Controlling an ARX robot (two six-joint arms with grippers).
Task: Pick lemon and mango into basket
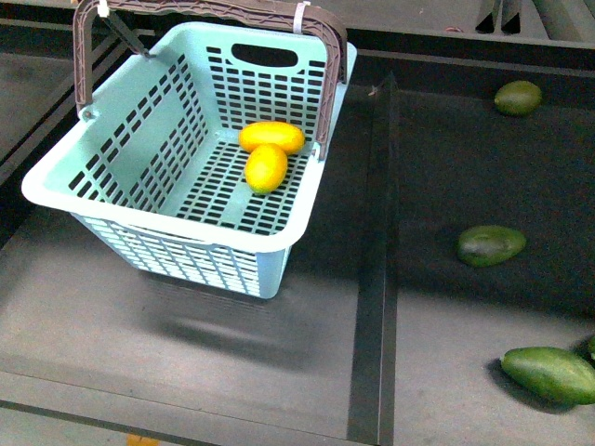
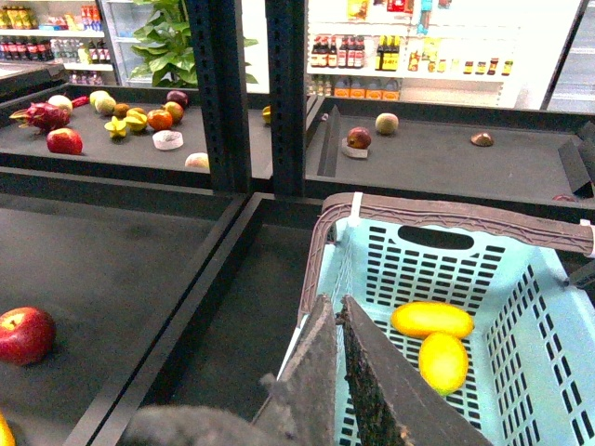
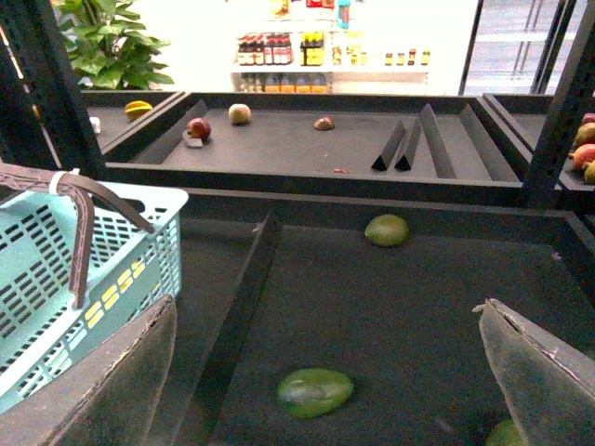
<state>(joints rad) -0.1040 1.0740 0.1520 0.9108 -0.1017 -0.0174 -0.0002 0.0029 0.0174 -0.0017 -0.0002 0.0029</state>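
Note:
The light teal basket (image 1: 139, 200) sits tilted at the left of the front view, with a shadow on the shelf below it. Inside it, on the slotted floor, lie the orange-yellow mango (image 1: 271, 137) and the bright yellow lemon (image 1: 266, 168), touching. Both show in the left wrist view too, the mango (image 2: 432, 319) and the lemon (image 2: 443, 361). My left gripper (image 2: 335, 302) is shut in the air in front of the basket. My right gripper (image 3: 325, 305) is open and empty above the dark shelf, right of the basket (image 3: 56, 279).
Three dark green fruits (image 1: 518, 97) (image 1: 490, 245) (image 1: 550, 373) lie on the right section of the shelf. A raised black divider (image 1: 376, 232) separates it from the basket's section. A red apple (image 2: 25, 334) lies left of the basket. Black shelf posts (image 2: 223, 93) stand behind it.

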